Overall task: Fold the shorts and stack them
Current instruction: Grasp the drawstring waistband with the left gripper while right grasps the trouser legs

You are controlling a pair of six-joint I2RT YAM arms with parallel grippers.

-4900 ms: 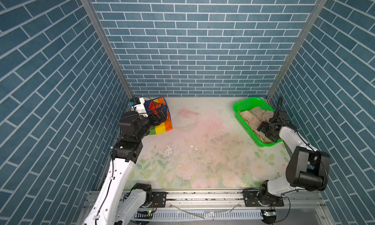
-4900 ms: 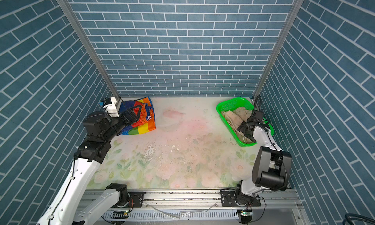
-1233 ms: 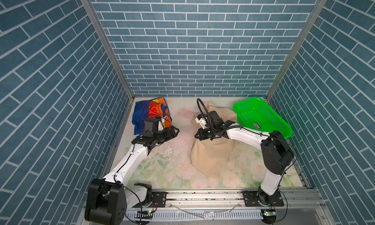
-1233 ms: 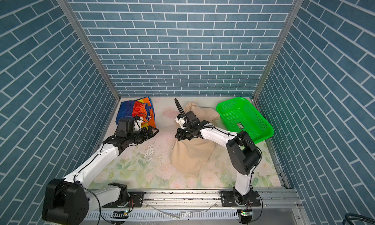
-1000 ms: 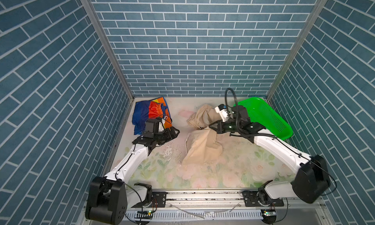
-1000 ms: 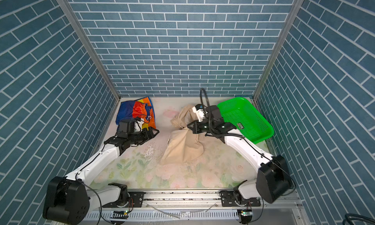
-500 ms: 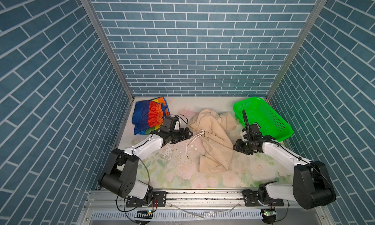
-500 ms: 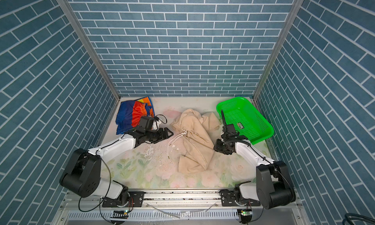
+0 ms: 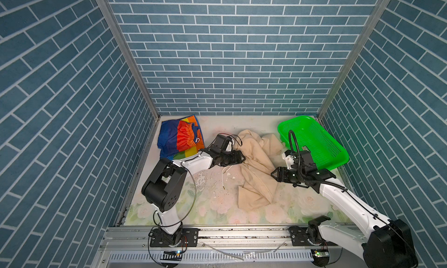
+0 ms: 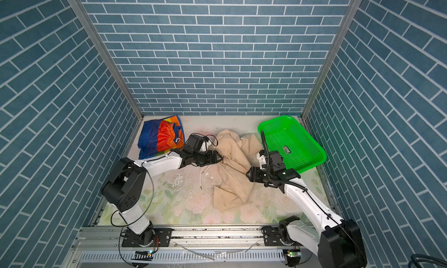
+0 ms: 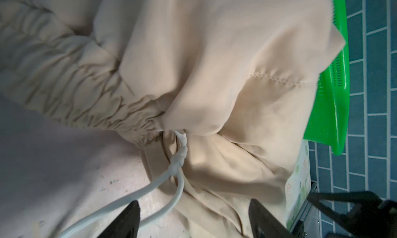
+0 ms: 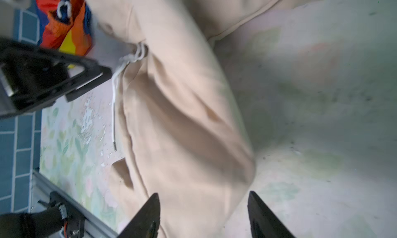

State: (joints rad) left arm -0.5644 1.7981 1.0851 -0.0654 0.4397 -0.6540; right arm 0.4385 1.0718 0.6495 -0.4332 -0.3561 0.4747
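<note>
Beige shorts [image 9: 256, 172] lay out of the basket [image 9: 321, 143] now, dropped in a crumpled heap on the mat [image 9: 217, 206] just beside it. Seconds before they had been bundled inside it and then hung from the right gripper [image 9: 274, 176]. That gripper had let go; its jaws stood spread, low over the shorts' edge on the basket side, and the right wrist view showed them pinching nothing. The left gripper [image 9: 239, 158] had left the rainbow shorts [image 9: 179, 138] and reached the waistband [image 11: 75, 93] on the side away from the basket. Its jaws were likewise spread, with the drawstring [image 11: 169, 179] running out between them and nothing clamped yet. For the task this probably meant that the rainbow shorts, lying well apart from the basket as a rough packet, were done with. The beige shorts seemed to be the job in hand: unloaded but not flattened, so spreading them looked due before any fold, and stacking later still. The beige cloth looked matte, soft and fairly heavy, falling in broad rounded folds with layers lapped over one another. The waistband was gathered into fine tight puckers, and the white drawstring was knotted near it, its ends trailing loose on the mat. The rainbow shorts were thin and shiny. The basket was rigid green plastic, perforated, rectangular and empty.
</note>
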